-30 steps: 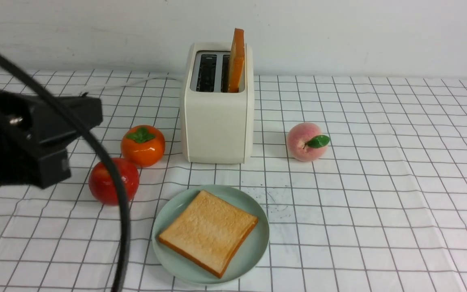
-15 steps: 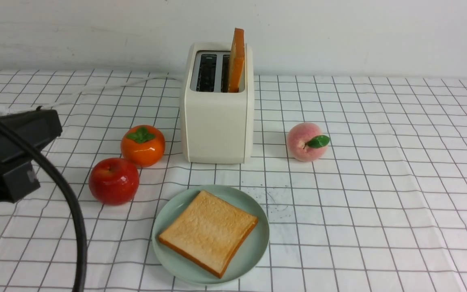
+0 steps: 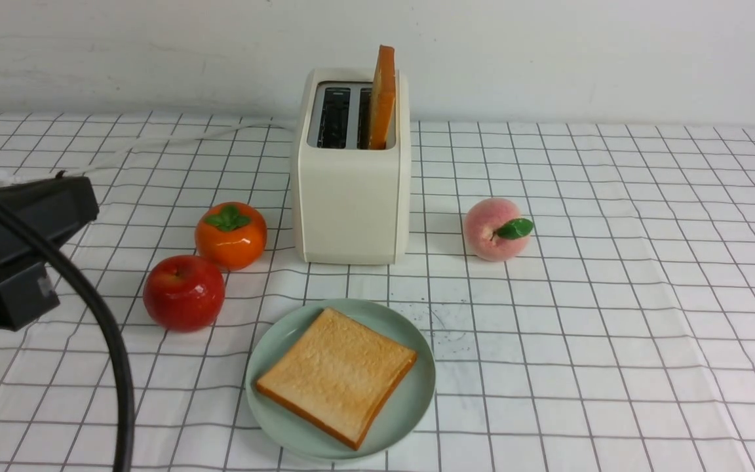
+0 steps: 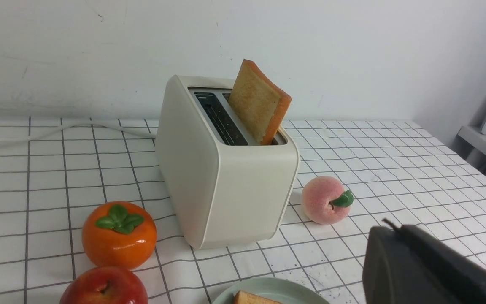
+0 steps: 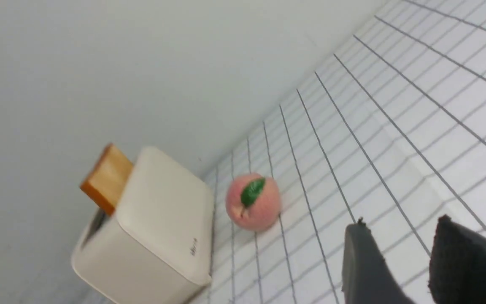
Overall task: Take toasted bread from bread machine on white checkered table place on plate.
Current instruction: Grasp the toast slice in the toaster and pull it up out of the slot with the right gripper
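One toast slice [image 3: 338, 377] on plate [image 3: 417, 405], another in toaster [image 3: 351, 203]

pale wall [image 3: 548, 59] marked by faint scuffs, upright behind the scene, surface softly and evenly lit

Two toast slices [image 3: 337, 377], three fruits [image 3: 184, 293], one plate [image 3: 261, 393].

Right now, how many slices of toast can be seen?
2. One slice lies on the plate; the other stands in the toaster's right-hand slot. Any slice sunk out of sight in the toaster would not show.
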`<act>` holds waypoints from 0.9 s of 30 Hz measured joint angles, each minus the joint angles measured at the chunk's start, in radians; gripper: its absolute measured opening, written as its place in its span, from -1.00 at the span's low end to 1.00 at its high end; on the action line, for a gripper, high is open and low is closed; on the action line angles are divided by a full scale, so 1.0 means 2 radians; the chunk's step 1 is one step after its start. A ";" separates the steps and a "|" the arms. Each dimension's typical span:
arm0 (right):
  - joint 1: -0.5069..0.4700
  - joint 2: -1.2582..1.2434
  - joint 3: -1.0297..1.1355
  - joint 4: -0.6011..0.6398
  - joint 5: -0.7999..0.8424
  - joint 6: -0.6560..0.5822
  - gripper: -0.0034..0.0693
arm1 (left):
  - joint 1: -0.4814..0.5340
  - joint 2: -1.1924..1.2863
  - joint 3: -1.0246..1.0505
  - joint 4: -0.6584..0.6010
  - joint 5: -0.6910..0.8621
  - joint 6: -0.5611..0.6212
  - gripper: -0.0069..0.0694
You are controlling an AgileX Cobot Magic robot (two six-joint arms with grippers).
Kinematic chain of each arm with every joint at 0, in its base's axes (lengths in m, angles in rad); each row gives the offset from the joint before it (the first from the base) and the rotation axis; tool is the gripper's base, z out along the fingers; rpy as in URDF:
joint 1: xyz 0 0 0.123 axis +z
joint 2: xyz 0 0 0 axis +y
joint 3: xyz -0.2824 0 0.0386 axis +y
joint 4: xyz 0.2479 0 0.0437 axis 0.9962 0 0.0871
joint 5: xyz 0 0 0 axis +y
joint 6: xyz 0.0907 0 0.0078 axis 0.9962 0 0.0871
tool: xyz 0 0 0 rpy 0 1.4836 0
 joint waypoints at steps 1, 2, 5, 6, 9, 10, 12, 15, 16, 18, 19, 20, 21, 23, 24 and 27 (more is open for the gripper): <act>0.000 0.000 -0.002 0.021 -0.010 0.000 -0.27 | 0.000 0.000 0.000 0.000 0.000 0.000 -0.85; 0.000 0.000 -0.003 0.021 -0.010 0.000 -0.27 | 0.000 0.000 0.000 0.000 0.000 0.000 -0.85; 0.000 0.027 -0.056 0.028 0.071 -0.022 -0.49 | 0.000 0.000 0.000 0.000 0.000 0.000 -0.85; 0.000 0.052 -0.084 0.027 0.111 -0.043 -0.57 | 0.000 0.000 0.000 0.000 0.000 0.000 -0.85; 0.000 0.127 -0.166 0.024 0.217 -0.123 -0.78 | 0.000 0.000 0.000 0.000 0.000 0.000 -0.85; 0.000 0.202 -0.227 0.023 0.290 -0.182 -0.88 | 0.000 0.000 0.000 0.000 0.000 0.000 -0.85; 0.000 0.283 -0.303 0.021 0.373 -0.231 -0.90 | 0.000 0.000 0.000 0.000 0.000 0.000 -0.85; 0.000 0.401 -0.398 0.015 0.453 -0.253 -0.90 | 0.000 0.000 0.000 0.000 0.000 0.000 -0.85; 0.003 0.453 -0.439 0.011 0.478 -0.254 -0.90 | 0.000 0.000 0.000 0.000 0.000 0.000 -0.85; 0.013 0.518 -0.489 0.007 0.500 -0.254 -0.90 | 0.000 0.000 0.000 0.000 0.001 0.000 -0.85; 0.024 0.557 -0.518 0.005 0.508 -0.253 -0.90 | 0.000 0.000 0.000 0.000 0.002 0.000 -0.85; 0.040 0.593 -0.547 0.001 0.510 -0.251 -0.90 | 0.000 0.000 0.000 0.000 0.005 0.000 -0.85; 0.059 0.627 -0.571 -0.004 0.510 -0.248 -0.90 | 0.000 0.000 0.000 0.000 0.009 0.000 -0.85; 0.105 0.691 -0.638 -0.024 0.509 -0.235 -0.90 | 0.000 0.000 0.000 0.000 0.021 0.000 -0.85; 0.109 0.697 -0.652 -0.030 0.509 -0.231 -0.90 | 0.000 0.000 0.000 0.000 0.023 0.000 -0.85; 0.168 0.777 -0.761 -0.074 0.512 -0.201 -0.89 | 0.000 0.000 0.000 0.000 0.027 0.000 -0.85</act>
